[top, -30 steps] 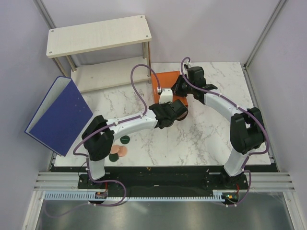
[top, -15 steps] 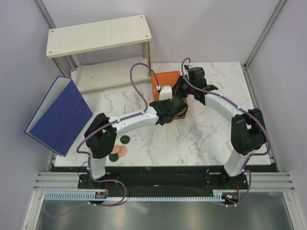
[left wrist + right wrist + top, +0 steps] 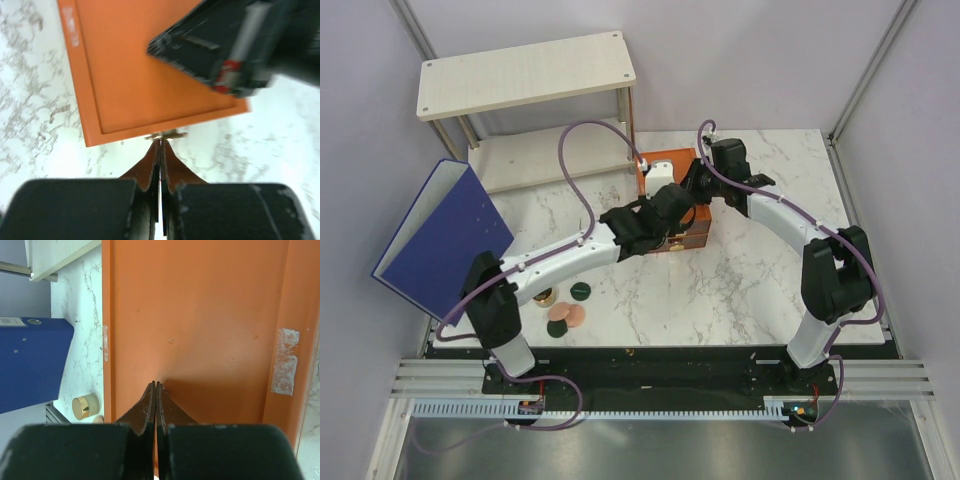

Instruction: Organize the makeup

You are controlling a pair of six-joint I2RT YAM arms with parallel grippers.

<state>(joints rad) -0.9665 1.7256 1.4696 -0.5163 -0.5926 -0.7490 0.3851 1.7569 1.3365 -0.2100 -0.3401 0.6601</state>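
Makeup lies in a loose group nr the front-left corner of the desk (image 3: 750, 290). The gold-rimmed jar (image 3: 546, 297) is closest to the left edge, partly tucked under the L arm, w/ one dark green compact (image 3: 581, 291) beside it toward the desk ctr. Two peach discs (image 3: 560, 312) touch each other just in front, and a 2nd dark green compact (image 3: 556, 328) sits nearest the front edge. All of it is well apart from the orange drawer box (image 3: 665, 165), which sits at the middle of the back edge. Both arms reach to that box. L claw (image 3: 160, 142) has its fingers pressed together, no real gap, tips right at a small brassy bit on the box's edge; can't tell if it's pinched btw them. R claw (image 3: 156, 385) is likewise closed flat w/ nothing in it, tips resting on the box's orange top. In the L wrist view the R claw shows blurred over the box's far corner. Blue binder (image 3: 445, 240) leans at the left edge; pale wooden shelf (image 3: 525, 75) stands at the back-left corner.
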